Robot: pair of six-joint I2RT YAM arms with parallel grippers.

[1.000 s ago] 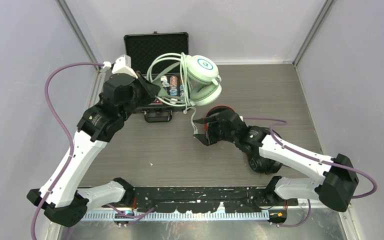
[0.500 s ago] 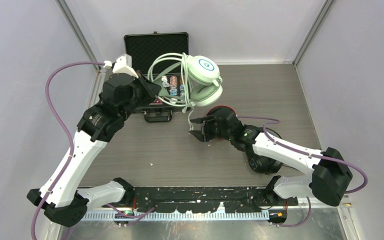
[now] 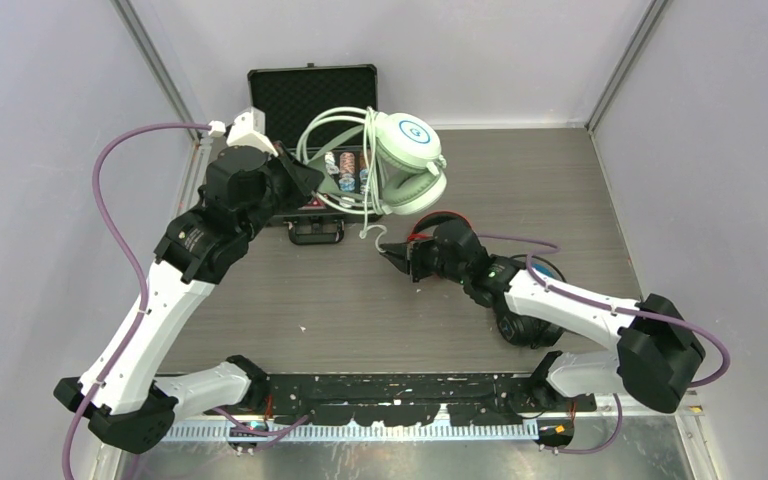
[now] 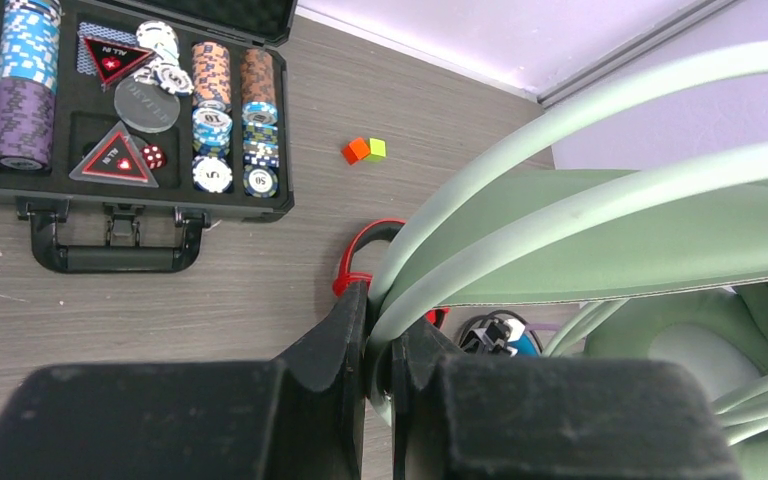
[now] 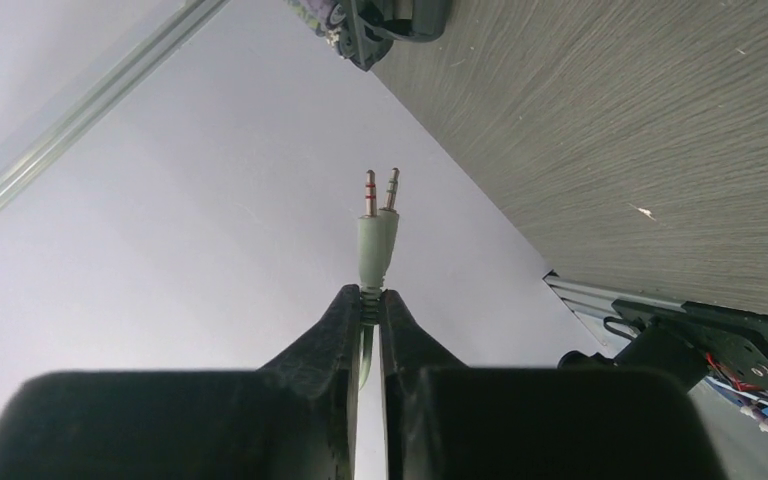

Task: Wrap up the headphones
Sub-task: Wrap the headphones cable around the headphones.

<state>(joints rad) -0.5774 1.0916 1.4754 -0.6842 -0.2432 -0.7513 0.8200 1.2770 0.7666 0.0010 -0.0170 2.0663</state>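
Right hand (image 5: 371, 300) pinches the twin-plug end of the thin mint-green cable (image 5: 377, 240). Left hand (image 4: 380, 340) clamps the headband of the mint-green over-ear headphones (image 3: 410, 150), raised beside the open black chip case (image 3: 312, 95). Winding is well along: next, loop cable round the headband.

Grey wood-grain table (image 3: 560, 180); plain pale lilac walls (image 3: 30, 100) on three sides; soft even light.

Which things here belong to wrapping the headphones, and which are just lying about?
Job: mint-green headphones, headband in the left fingers; their cable plug, pinched in the right fingers; red headphones; black headphones under the right arm.
Lying about: poker chip case; two small cubes, red and green.
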